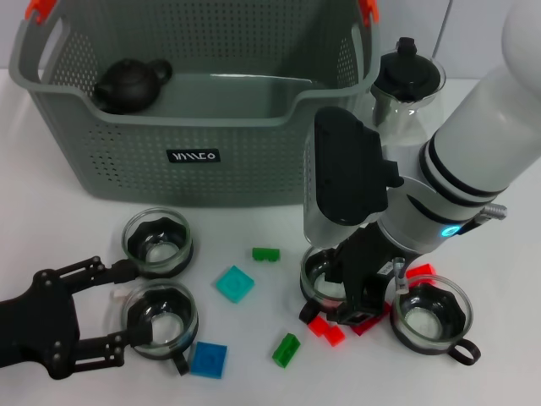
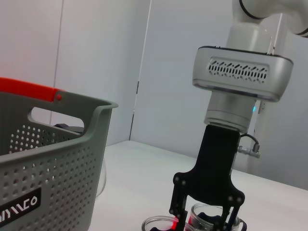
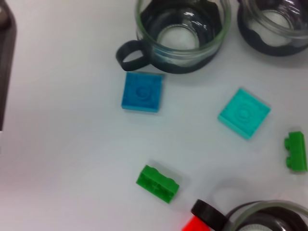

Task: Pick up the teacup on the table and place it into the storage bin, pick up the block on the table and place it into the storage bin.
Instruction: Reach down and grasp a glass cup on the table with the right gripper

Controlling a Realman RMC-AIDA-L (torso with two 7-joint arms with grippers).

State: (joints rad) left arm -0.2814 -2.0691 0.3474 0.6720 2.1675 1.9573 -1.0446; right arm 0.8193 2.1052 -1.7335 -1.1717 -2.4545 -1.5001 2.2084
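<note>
- Left gripper [image 1: 127, 315]: fingers spread wide, held above glass teacups [image 1: 161, 317]; nothing sits between the tips.
- Right gripper [image 1: 359, 315]: lowered over red blocks [image 1: 325, 328], fingers still well apart, closing.
- Storage bin [image 1: 194, 152] lies beyond both.

The storage bin [image 1: 211, 127] is matt grey perforated plastic. The teacups [image 1: 159, 317] are clear glossy glass in black sleeves. The blocks [image 1: 234, 283] look smooth plastic.
</note>
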